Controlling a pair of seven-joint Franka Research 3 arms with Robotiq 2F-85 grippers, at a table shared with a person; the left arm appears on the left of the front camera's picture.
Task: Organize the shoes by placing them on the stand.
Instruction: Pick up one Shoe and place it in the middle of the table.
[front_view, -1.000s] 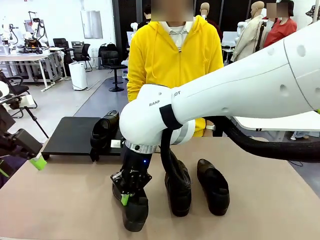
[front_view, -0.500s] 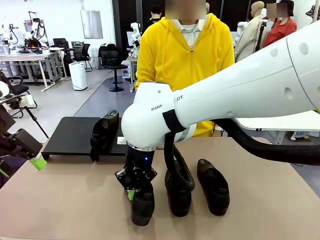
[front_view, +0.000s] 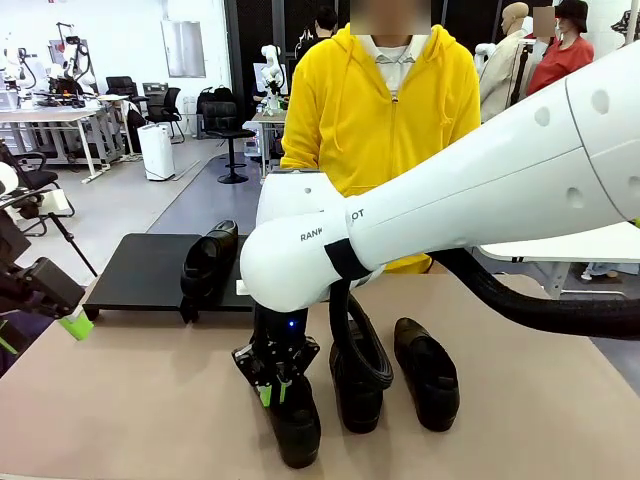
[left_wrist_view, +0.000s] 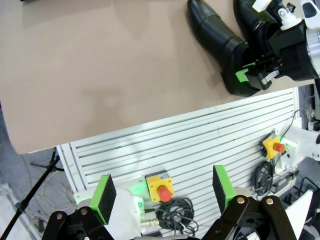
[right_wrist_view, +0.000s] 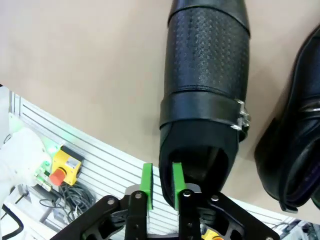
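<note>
While the nearest black glossy leather loafer (right_wrist_view: 207, 75) is lying on the beige desk (right_wrist_view: 75, 60), my right pincer (right_wrist_view: 162, 180) is sitting narrow at its heel. I cannot tell if it is gripping. My left pincer (left_wrist_view: 162, 192) is gaping wide. I am judging the next move to be a wider opening, then a move away from the shoe.

Grey floor (front_view: 190, 200), black office chairs (front_view: 222, 125), a white desk (front_view: 50, 115), perhaps an air purifier (front_view: 157, 150).

— On the stand (front_view: 140, 272)?
— One shoe (front_view: 208, 262), at the far left of the worktop (front_view: 130, 400).
— Nearer?
— Three more in a row on the worktop: nearest shoe (front_view: 297, 428) leftmost, middle shoe (front_view: 358, 395) just beside, right shoe (front_view: 427, 375) slightly apart.
— Tools?
— Right tool (front_view: 272, 392) at the nearest shoe's heel; left tool (left_wrist_view: 162, 192) off the worktop's near-left corner.
</note>
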